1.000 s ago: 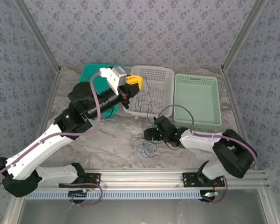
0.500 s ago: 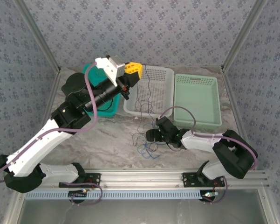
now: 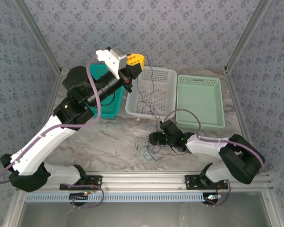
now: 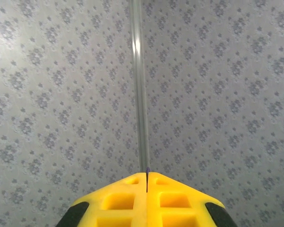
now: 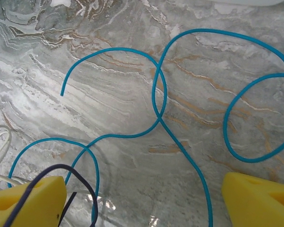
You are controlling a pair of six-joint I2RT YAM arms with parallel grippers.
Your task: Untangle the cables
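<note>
My left gripper (image 3: 137, 60) is raised high above the white basket, its yellow jaws pressed together on a thin dark cable (image 3: 149, 90) that hangs down to the table. In the left wrist view a dark tip (image 4: 147, 170) pokes out between the shut fingers of the left gripper (image 4: 147, 177). A loose pile of blue, dark and pale cables (image 3: 145, 146) lies on the marble table. My right gripper (image 3: 153, 138) sits low beside the pile, open. In the right wrist view a blue cable (image 5: 157, 101) loops between the spread fingers of the right gripper (image 5: 144, 203), while a dark cable (image 5: 80, 182) crosses the left finger (image 5: 28, 203).
Three baskets stand along the back: a teal basket (image 3: 107, 97) partly under the left arm, a white basket (image 3: 163, 75) in the middle and a pale green basket (image 3: 201, 101) on the right. A metal rail (image 3: 142, 179) runs along the near edge. Patterned walls close in at the back, left and right.
The left arm has lifted with the dark cable, stretching it higher above the white basket. The right gripper has stayed by the pile, open.
</note>
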